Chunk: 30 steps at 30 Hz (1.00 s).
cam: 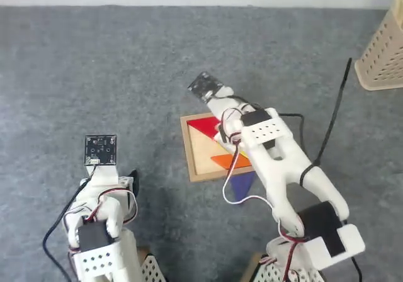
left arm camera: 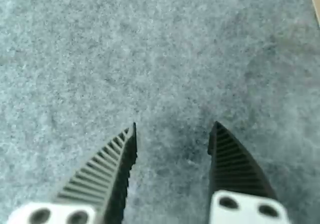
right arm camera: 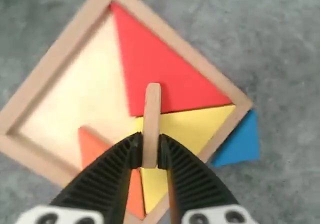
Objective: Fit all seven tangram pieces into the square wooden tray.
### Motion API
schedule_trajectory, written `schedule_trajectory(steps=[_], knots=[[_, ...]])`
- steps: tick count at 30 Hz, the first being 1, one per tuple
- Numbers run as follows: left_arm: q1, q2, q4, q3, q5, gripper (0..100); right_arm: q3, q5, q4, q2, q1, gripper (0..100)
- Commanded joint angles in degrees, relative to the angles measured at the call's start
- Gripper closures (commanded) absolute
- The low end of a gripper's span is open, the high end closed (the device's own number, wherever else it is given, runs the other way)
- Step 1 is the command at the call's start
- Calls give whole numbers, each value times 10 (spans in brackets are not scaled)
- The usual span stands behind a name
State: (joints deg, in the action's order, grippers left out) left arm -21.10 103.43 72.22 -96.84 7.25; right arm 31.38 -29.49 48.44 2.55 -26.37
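The square wooden tray (right arm camera: 50,79) lies on the grey carpet. It holds a red triangle (right arm camera: 160,69), a yellow triangle (right arm camera: 195,129) and an orange piece (right arm camera: 90,144). A blue piece (right arm camera: 240,144) lies on the carpet just outside one tray side. My right gripper (right arm camera: 148,141) hovers over the tray's middle, shut on a thin plain-wood piece (right arm camera: 152,109) held on edge. From above, the right arm (cam: 264,134) covers part of the tray (cam: 187,145). My left gripper (left arm camera: 175,129) is open over bare carpet, to the left of the tray and holding nothing.
A beige slatted basket (cam: 384,49) stands at the back right corner. A black cable (cam: 334,115) runs beside the right arm. Grey carpet (cam: 94,62) stretches to the left of the tray and behind it.
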Motion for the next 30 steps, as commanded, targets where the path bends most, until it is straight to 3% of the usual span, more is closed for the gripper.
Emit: schedule_trajectory(steps=[1, 6, 19, 25, 30], knots=[[-3, 9, 2, 2, -5, 775, -18, -17, 22, 4, -15, 944], [-3, 9, 2, 2, -5, 775, -7, -18, 29, 4, -15, 850], [-3, 9, 2, 2, -5, 775, -4, -13, 48, 10, -15, 872], [-3, 9, 2, 2, -5, 775, -11, 84, 17, 11, -29, 935], [-3, 9, 2, 2, -5, 775, -13, 92, 9, 11, -87, 970]])
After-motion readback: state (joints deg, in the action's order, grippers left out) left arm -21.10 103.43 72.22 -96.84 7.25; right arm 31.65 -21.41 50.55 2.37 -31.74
